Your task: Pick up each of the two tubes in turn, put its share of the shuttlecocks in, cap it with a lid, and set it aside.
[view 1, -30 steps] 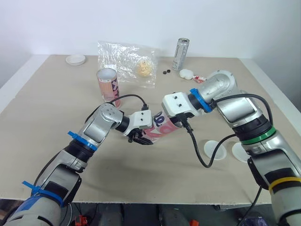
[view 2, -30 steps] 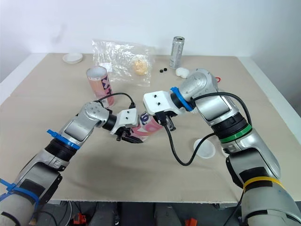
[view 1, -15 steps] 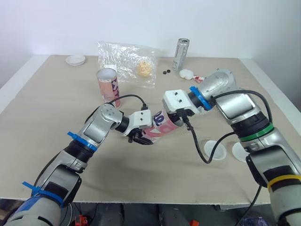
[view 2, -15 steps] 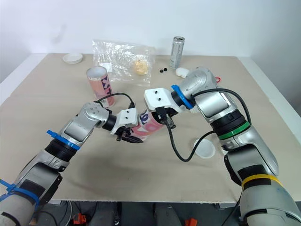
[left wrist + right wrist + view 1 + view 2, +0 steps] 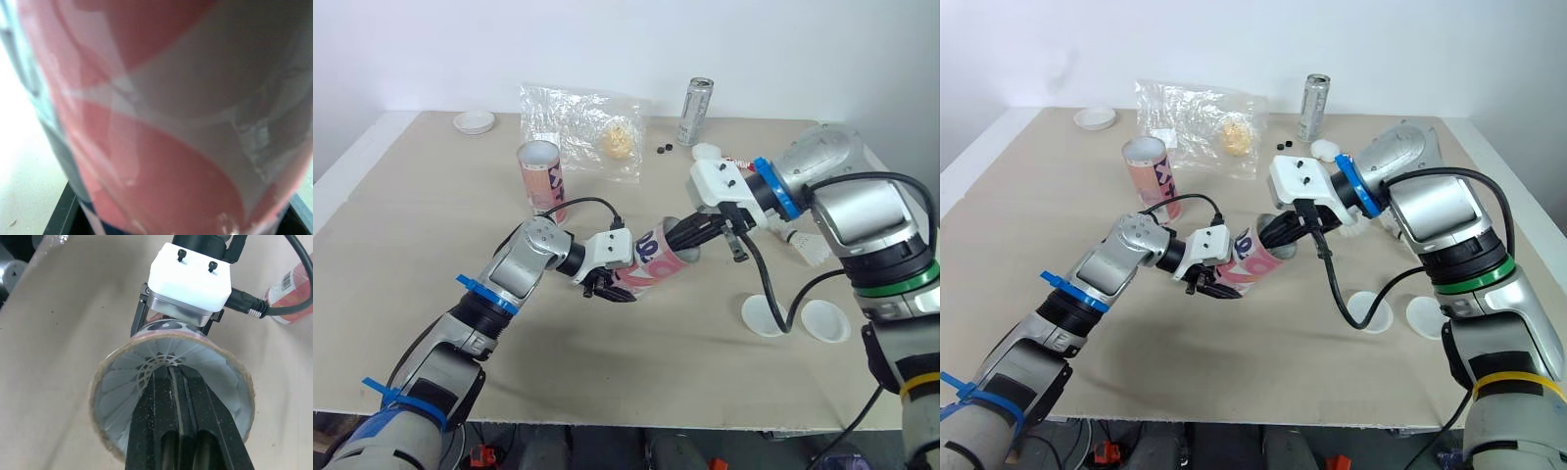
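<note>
The pink tube [image 5: 651, 262] is held clenched by the left end effector [image 5: 610, 287] over the worktop [image 5: 431, 225]. It is tilted, with its long axis aimed at the nearer right end effector [image 5: 172, 376]. That effector's fingers, pressed together, are lodged in the open mouth against a shuttlecock [image 5: 128, 377].

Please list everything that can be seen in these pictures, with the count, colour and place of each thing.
table: 1, beige, under everything
upright tube: 1, pink and white, back left
held tube: 1, pink and white, centre, tilted
shuttlecock: at least 1, white, inside held tube
far lid: 1, white, back left corner
near lids: 2, white, front right
bag: 1, clear, back
can: 1, silver, back, upright
black bits: 2, between bag and can
left end effector: 1, black, shut on held tube
right end effector: 1, black, shut, tips in held tube's mouth
</note>
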`<state>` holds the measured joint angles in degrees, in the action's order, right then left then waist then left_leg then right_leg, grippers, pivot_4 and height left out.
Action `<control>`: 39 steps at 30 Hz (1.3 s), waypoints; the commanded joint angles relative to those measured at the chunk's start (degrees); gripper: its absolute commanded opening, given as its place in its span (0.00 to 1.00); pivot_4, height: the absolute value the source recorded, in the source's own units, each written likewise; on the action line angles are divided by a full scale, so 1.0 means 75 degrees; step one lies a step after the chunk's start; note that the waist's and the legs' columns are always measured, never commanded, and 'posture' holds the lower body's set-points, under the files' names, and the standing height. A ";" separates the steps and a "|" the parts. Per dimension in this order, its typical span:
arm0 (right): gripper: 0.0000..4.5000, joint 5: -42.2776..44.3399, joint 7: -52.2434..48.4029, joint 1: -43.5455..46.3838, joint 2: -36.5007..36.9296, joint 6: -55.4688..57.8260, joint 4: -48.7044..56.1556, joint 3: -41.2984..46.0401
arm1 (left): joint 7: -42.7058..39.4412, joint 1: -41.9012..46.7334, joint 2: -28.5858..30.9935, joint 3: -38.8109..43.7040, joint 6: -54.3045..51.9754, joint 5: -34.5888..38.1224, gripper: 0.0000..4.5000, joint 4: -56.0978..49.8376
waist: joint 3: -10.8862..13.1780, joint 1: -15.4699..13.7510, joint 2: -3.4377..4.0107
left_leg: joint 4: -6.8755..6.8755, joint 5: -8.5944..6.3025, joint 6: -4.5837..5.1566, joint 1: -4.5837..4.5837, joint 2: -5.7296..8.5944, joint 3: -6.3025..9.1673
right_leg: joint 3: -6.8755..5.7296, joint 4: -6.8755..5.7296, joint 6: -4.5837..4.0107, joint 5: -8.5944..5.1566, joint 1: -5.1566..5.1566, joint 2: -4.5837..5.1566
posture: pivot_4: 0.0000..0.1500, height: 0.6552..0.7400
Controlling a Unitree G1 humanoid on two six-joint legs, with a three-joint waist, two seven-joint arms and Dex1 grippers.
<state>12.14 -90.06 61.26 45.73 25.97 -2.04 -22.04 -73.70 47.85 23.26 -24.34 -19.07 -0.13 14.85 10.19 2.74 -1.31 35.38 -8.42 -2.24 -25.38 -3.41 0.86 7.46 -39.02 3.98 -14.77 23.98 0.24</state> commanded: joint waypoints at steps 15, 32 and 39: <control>0.02 -0.1190 -0.0232 0.0030 -0.1070 -0.1198 -0.0918 -0.0920 | -0.0010 0.0057 -0.0122 -0.0011 -0.0041 0.0094 0.54 -0.0245 | 0.0000 0.0023 0.0000 | 0.0000 -0.0001 0.0000 0.0001 -0.0002 0.0003 | -0.0004 -0.0003 -0.0002 0.0003 0.0003 -0.0005 | 1.00 1.00; 0.02 -0.0742 -0.0326 0.0230 -0.1112 -0.0861 -0.0949 -0.0450 | 0.0091 -0.0102 -0.0062 0.0017 -0.0098 0.0149 0.54 -0.0402 | -0.0002 0.0209 0.0000 | 0.0004 0.0001 0.0000 0.0045 -0.0007 0.0006 | -0.0004 -0.0004 -0.0036 -0.0007 -0.0040 -0.0008 | 1.00 1.00; 0.02 0.0146 -0.0308 0.0003 -0.0127 -0.0047 -0.0141 0.0293 | 0.0105 -0.0198 -0.0007 0.0054 -0.0078 0.0173 0.54 -0.0426 | 0.0001 0.0169 0.0001 | 0.0000 -0.0002 -0.0002 -0.0001 0.0018 0.0031 | -0.0004 -0.0003 0.0002 -0.0014 -0.0019 -0.0001 | 1.00 1.00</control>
<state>11.37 -90.27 61.09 43.55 24.26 -5.58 -23.21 -73.00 46.61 23.40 -24.20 -20.13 0.52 13.00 10.20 4.01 -1.30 35.37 -8.47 -2.26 -25.42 -3.26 1.10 7.43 -39.04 3.97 -14.89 23.86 0.25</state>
